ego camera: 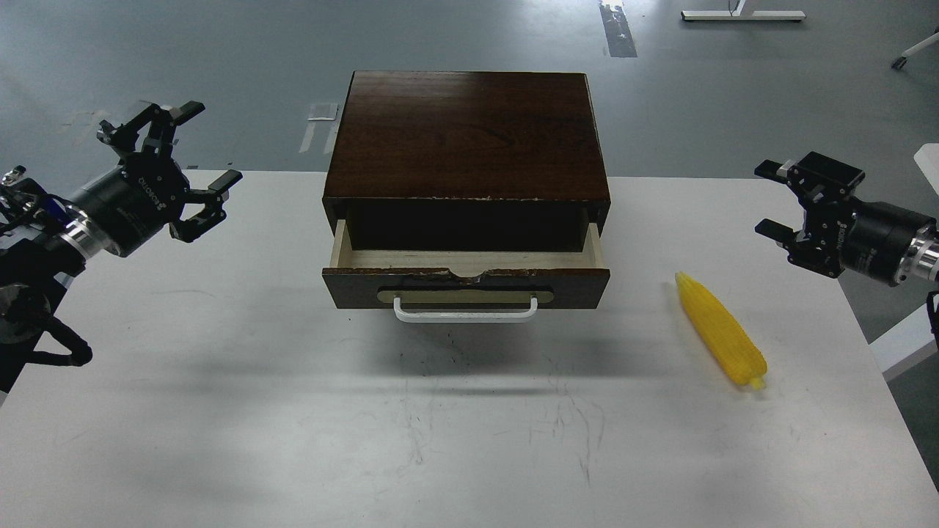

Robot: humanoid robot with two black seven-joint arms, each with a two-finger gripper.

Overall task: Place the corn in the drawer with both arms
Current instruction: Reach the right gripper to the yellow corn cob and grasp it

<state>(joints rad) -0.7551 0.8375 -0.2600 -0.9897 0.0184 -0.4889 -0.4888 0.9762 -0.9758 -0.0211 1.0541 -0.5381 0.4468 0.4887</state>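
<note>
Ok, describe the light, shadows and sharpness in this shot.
Head view: even overhead light, sharp throughout; soft shadow on the table in front of the drawer; the cavity of the box is nearly black; mild sheen on its top; the corn is bright, not blown out.

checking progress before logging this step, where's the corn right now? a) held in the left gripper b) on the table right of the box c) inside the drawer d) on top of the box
b, the corn lies on the table to the right of the box, and the part-open drawer shows only bare lining.
</note>
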